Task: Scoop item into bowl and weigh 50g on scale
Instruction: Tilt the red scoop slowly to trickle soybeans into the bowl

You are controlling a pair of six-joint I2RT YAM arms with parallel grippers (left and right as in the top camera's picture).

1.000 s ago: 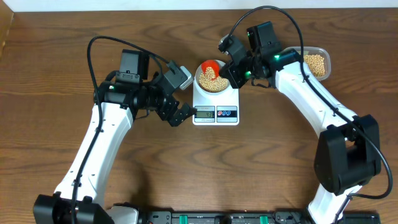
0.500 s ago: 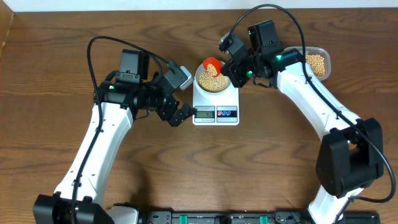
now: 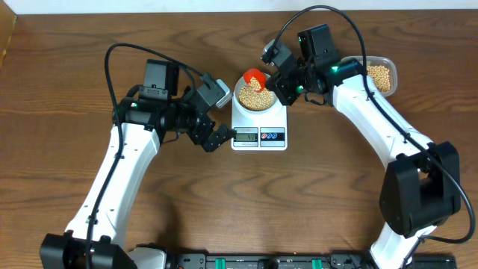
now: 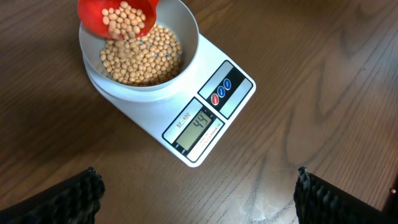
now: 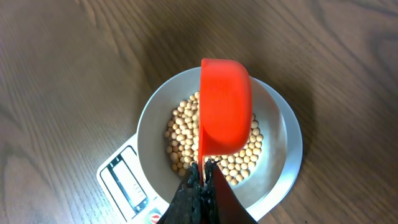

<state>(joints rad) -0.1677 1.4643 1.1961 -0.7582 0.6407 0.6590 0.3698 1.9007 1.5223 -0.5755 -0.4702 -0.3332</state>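
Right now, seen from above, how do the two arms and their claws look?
Both the left arm and the right arm have white tubular links with black joints and bases. A thin black cable loops above each. The left claw and the right claw are black; the left one's fingers look ribbed.

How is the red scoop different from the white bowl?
The scoop is red and smaller; the bowl is white and wider. The scoop is tipped over the bowl, held up by the right gripper; the bowl sits flat on the scale. The scoop holds fewer beans; the bowl holds a bigger pile. Both are round with beans inside.
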